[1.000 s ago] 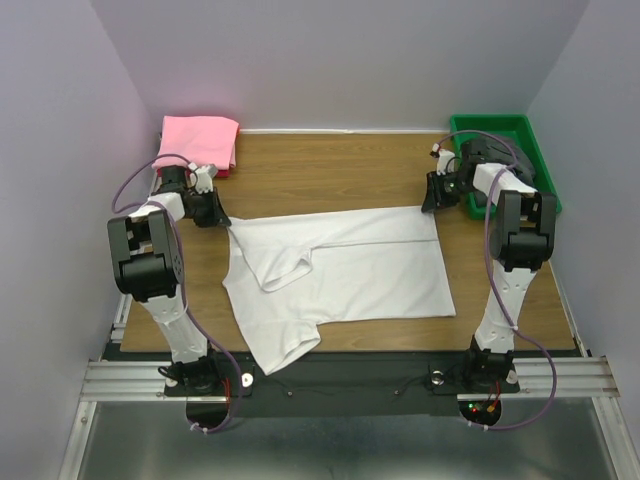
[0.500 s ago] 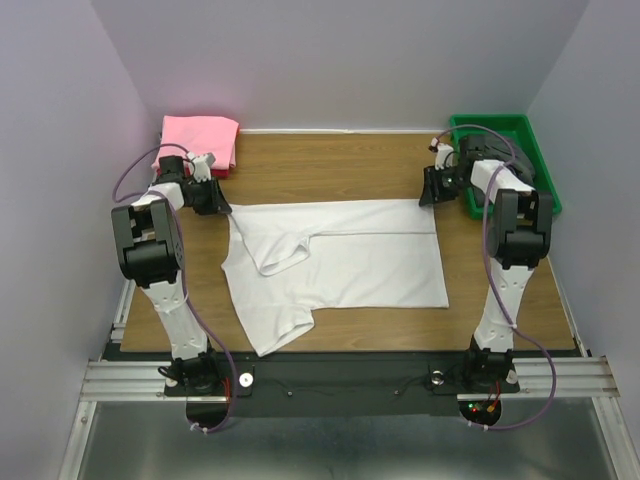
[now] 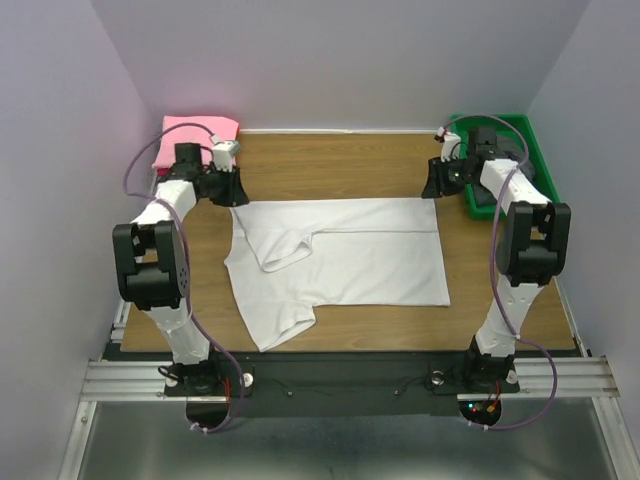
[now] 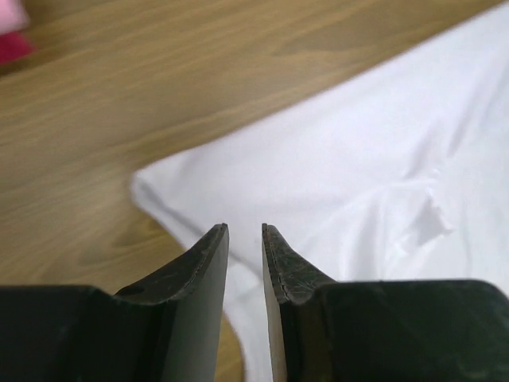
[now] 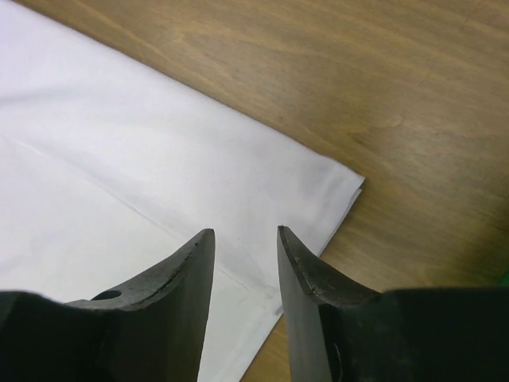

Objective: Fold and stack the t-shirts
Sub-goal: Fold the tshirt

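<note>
A white t-shirt (image 3: 345,262) lies spread on the wooden table (image 3: 330,160), its upper part folded over and one sleeve sticking out at the near left. My left gripper (image 3: 236,194) hovers just above its far left corner, jaws slightly apart and empty; the wrist view shows the shirt (image 4: 358,151) under the left gripper (image 4: 245,232). My right gripper (image 3: 431,190) hovers above the far right corner, open and empty; its wrist view shows the folded corner (image 5: 318,179) beyond the right gripper (image 5: 245,234). A folded pink t-shirt (image 3: 200,132) lies at the back left.
A green bin (image 3: 515,140) with dark contents stands at the back right, beside my right arm. The pink shirt's edge (image 4: 9,20) shows in the left wrist view. Bare wood runs along the table's far side, and purple walls enclose three sides.
Both grippers carried the shirt's far edge toward the back, laid it flat and straight, then let go of the corners and lifted off. The shirt now lies still.
</note>
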Tool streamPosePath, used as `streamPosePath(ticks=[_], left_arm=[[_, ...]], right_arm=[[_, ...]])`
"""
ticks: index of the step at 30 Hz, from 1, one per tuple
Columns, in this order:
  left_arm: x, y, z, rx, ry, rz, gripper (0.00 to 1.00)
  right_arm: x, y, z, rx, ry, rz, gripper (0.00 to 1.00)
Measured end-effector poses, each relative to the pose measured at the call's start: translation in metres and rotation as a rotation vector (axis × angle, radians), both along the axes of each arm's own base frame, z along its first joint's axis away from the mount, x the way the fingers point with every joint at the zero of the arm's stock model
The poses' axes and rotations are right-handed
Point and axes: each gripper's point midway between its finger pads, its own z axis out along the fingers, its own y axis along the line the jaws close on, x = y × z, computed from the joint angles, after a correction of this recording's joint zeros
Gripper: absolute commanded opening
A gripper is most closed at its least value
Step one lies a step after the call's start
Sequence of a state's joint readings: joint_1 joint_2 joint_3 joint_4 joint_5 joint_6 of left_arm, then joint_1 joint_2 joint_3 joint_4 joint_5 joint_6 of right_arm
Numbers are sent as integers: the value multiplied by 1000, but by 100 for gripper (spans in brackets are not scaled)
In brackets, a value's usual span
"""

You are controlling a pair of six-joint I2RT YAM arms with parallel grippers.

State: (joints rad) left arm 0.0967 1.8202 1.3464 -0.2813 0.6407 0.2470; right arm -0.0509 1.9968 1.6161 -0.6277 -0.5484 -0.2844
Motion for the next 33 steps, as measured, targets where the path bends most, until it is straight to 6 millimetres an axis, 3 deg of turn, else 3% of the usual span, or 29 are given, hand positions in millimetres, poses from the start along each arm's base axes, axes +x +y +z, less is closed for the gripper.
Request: streamPosePath(ticks=[4, 6, 10, 15, 19, 22, 26, 30, 33], left_arm=[[-25, -49, -24, -19, 62, -113, 32], [-35, -58, -44, -26, 122, -130, 32], [-38, -48, -79, -18, 209, -98, 30], [-27, -42, -82, -34, 212, -76, 29], [5, -37, -80, -36, 178, -64, 37], [22, -33, -71, -18, 149, -73, 44], [17, -30, -49, 11, 109, -139, 50], [-14, -27, 2, 79, 0, -245, 51], [-52, -27, 37, 148, -93, -332, 51]], right_arm=[[-14, 3, -18, 5, 48, 14, 41], [-22, 5, -36, 3, 95, 23, 41], [-27, 6, -71, -4, 165, 39, 40], [-9, 7, -73, 1, 150, 43, 40], [20, 5, -71, -6, 106, 33, 47], [33, 5, -65, -19, 76, 26, 54], [24, 4, -52, -30, 64, 45, 62], [-19, 4, -18, -64, 44, 109, 65], [-75, 5, 23, -113, -14, 182, 64]])
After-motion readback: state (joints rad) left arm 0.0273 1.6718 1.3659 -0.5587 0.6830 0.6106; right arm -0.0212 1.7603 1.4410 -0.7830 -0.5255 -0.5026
